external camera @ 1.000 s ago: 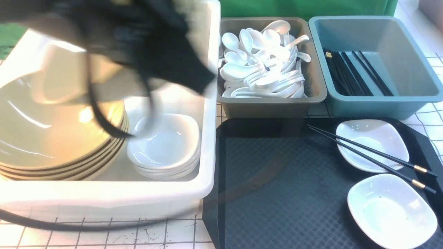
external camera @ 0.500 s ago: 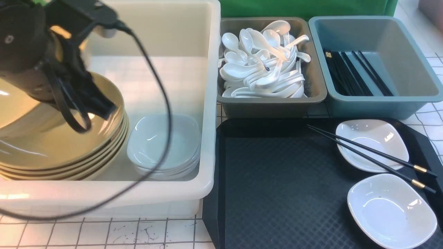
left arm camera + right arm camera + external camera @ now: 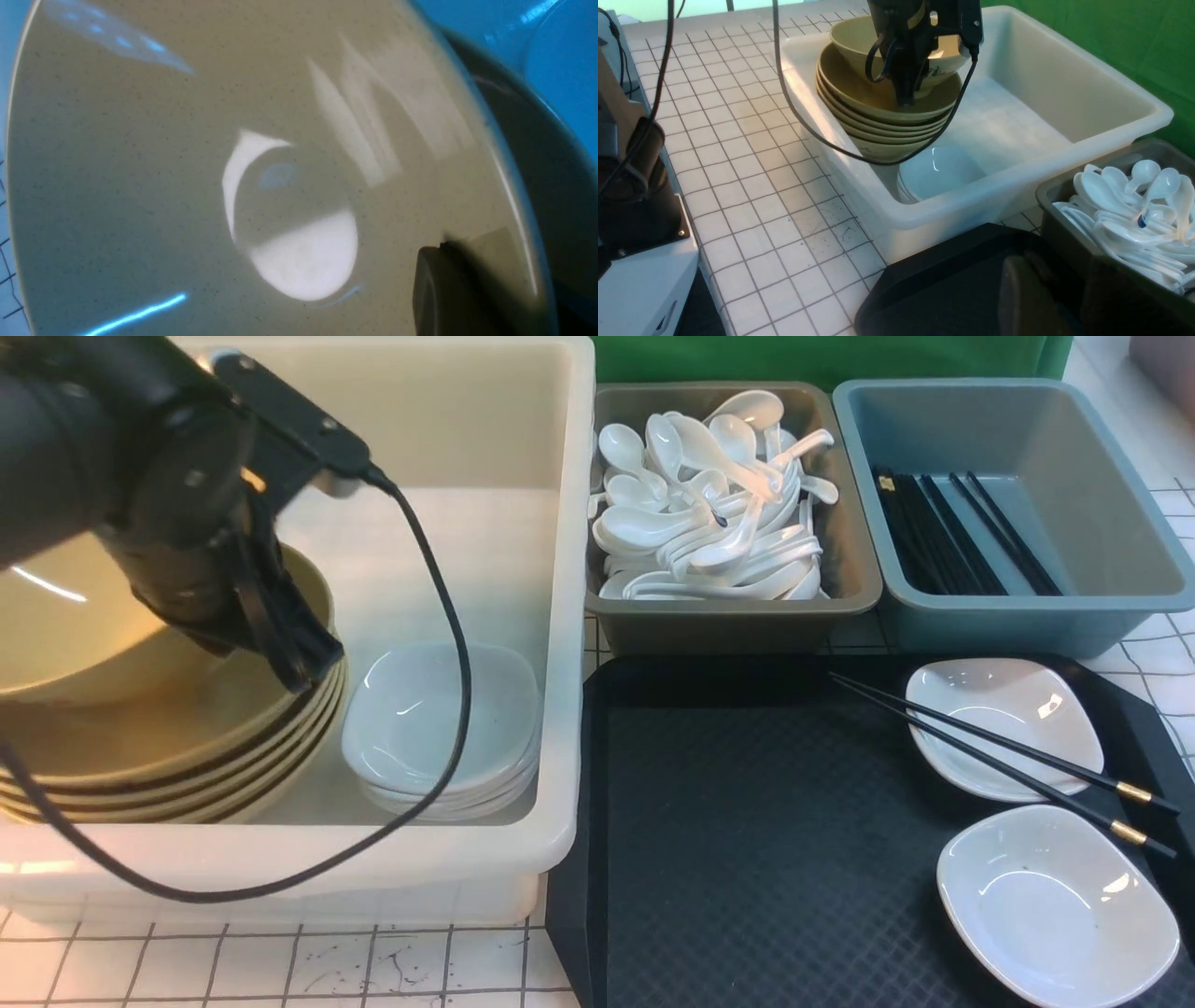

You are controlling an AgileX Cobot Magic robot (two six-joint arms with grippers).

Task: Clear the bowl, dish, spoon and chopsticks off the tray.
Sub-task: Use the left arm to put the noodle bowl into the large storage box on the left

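Upper left: white tub (image 3: 568, 616), in which a stack of olive bowls (image 3: 187, 775) and, to its right, a stack of white dishes (image 3: 439, 728) are held.
Top centre: grey tub (image 3: 728, 621), heaped with white spoons (image 3: 709, 546).
Upper right: blue tub (image 3: 1018, 616), with a bundle of black chopsticks (image 3: 943, 537) laid inside.
Bottom left: tiled tabletop (image 3: 280, 971).
Top edge: green backdrop (image 3: 822, 359).

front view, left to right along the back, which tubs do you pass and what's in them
white tub with olive bowls and white dishes -> grey tub of white spoons -> blue tub of black chopsticks
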